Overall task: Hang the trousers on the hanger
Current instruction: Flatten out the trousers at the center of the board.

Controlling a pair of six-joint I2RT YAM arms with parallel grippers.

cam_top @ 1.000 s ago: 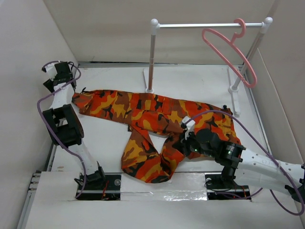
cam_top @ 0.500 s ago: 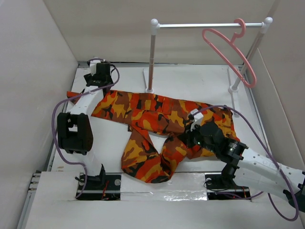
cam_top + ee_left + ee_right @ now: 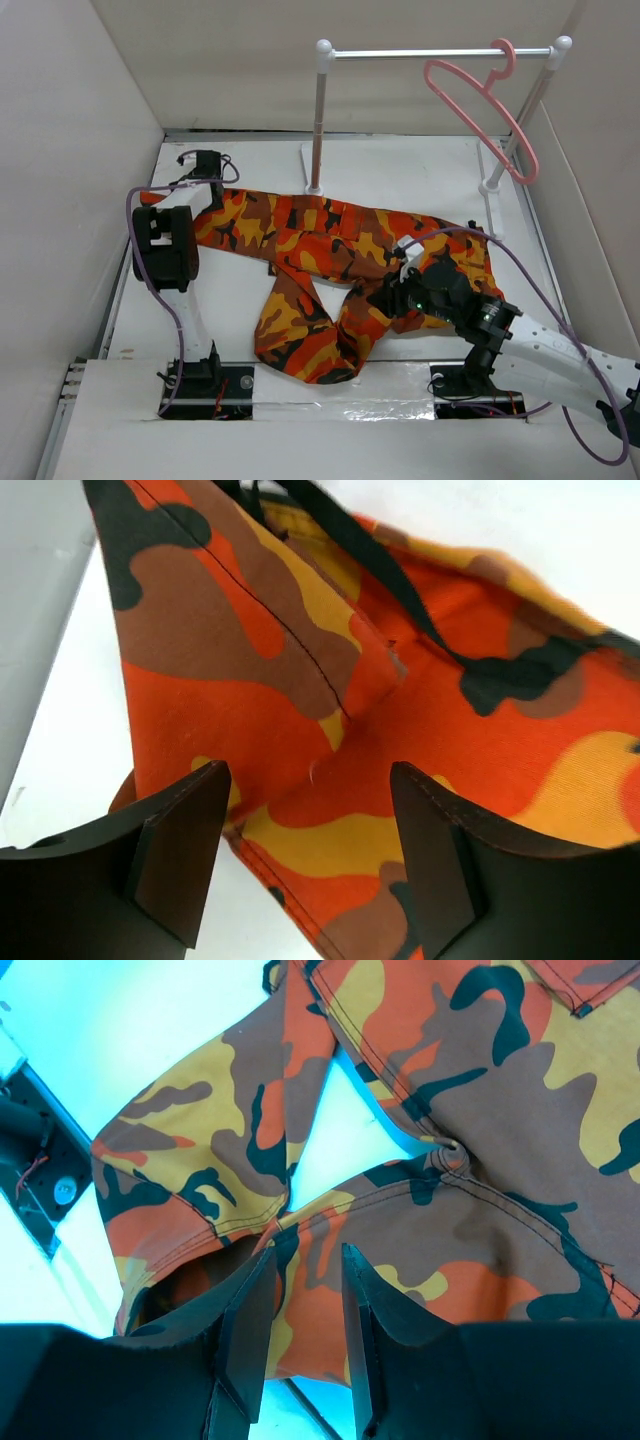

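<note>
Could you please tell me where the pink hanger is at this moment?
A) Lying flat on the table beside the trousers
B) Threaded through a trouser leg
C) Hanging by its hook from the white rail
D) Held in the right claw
C: the hanger hangs by its hook from the white rail, well clear of the trousers, which lie spread on the table.

We see a white rail [image 3: 440, 52] running across the back of the white table [image 3: 400, 165], carried on two posts. The left post [image 3: 319, 120] stands on a flat white foot [image 3: 308, 160]. The right post [image 3: 527, 110] slants in this view down to its foot [image 3: 492, 200], close to the right wall [image 3: 600, 150]. Plain pale walls close off the left side [image 3: 70, 150] and the back [image 3: 230, 70]. A strip of silver tape [image 3: 340, 400] lies along the near edge.
</note>
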